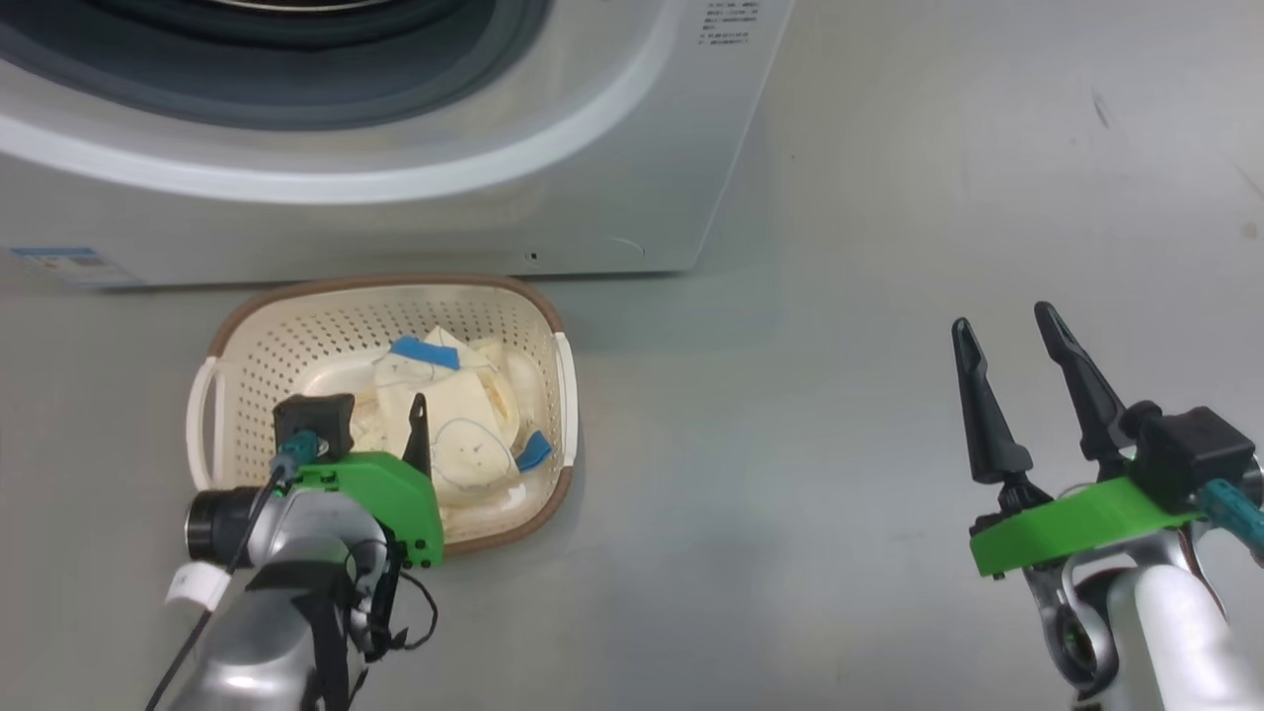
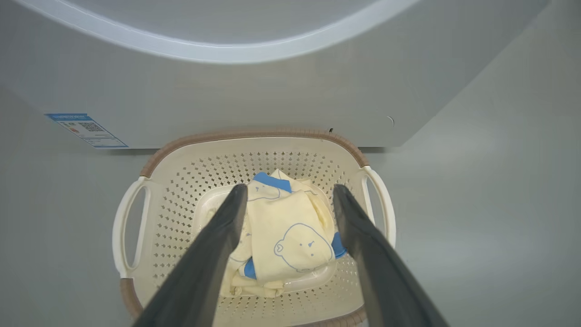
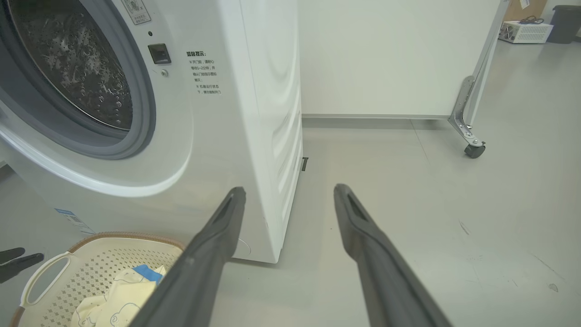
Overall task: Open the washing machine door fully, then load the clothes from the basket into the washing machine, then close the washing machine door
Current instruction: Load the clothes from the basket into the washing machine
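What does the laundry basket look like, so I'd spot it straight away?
Find the big white washing machine standing on the grey floor. Right in front of it sits the basket: cream plastic with perforated walls. Its brown rim, two white side handles and the pale yellow clothes inside set it apart.

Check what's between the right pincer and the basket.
Nothing: in the head view, bare grey floor separates the right pincer from the basket.

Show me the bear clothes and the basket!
Pale yellow bear-print clothes (image 2: 302,245), left wrist view, on the blue bear face.
Cream perforated plastic basket (image 2: 254,134), left wrist view, on its brown far rim.
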Motion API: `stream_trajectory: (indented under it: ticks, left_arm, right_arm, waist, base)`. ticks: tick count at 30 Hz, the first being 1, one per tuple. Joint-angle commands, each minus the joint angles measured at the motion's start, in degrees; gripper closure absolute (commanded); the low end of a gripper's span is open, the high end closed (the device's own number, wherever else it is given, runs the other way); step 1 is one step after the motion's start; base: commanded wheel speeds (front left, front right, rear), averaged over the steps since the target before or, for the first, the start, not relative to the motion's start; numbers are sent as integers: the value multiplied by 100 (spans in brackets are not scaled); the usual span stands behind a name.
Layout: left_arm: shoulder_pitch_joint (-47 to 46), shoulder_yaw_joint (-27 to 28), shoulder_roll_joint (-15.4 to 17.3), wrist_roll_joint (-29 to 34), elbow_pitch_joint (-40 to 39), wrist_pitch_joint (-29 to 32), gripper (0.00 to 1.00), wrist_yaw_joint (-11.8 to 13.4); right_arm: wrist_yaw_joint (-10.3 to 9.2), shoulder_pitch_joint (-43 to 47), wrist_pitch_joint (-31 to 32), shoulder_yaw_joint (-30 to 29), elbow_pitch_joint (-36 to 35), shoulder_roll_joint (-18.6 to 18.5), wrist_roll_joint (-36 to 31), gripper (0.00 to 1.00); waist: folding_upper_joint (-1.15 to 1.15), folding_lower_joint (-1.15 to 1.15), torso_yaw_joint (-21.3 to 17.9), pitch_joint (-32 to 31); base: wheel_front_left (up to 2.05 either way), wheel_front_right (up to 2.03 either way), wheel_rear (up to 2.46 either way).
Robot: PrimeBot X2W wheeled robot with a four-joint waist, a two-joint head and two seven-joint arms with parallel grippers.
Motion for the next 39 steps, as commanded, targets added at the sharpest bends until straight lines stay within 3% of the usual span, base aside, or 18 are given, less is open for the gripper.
stream_trajectory:
  ticks: [1,8,18,27,39]
  left_arm:
    - [-240,134,75,-48,53,19,0,-61]
    - [-954,158,20,-196,1095,136,0,-429]
    - [-1760,217,169,-339,1942,144,0,-674]
    - [-2179,195,340,-463,2280,341,0,-809]
    - [-2469,206,692,-605,2467,761,0,-808]
  right_arm:
    - [-16,-184,-74,150,-153,-66,73,0]
    - [-16,-542,-212,332,-118,-66,194,0]
    - [-16,-1072,-351,554,-92,-66,394,0]
    - [-16,-1300,-374,650,-67,-66,646,0]
    - [-16,-1432,-376,801,-122,-66,915,0]
  waist:
    - [0,-1,-130,315]
    - [0,-1,-376,1067]
    - [0,-1,-760,2068]
    - [0,-1,-1025,2642]
    - [0,-1,-1378,3130]
  base:
    - [0,0,0]
    - [0,0,0]
    - [0,0,0]
    - [0,0,0]
    - [0,0,0]
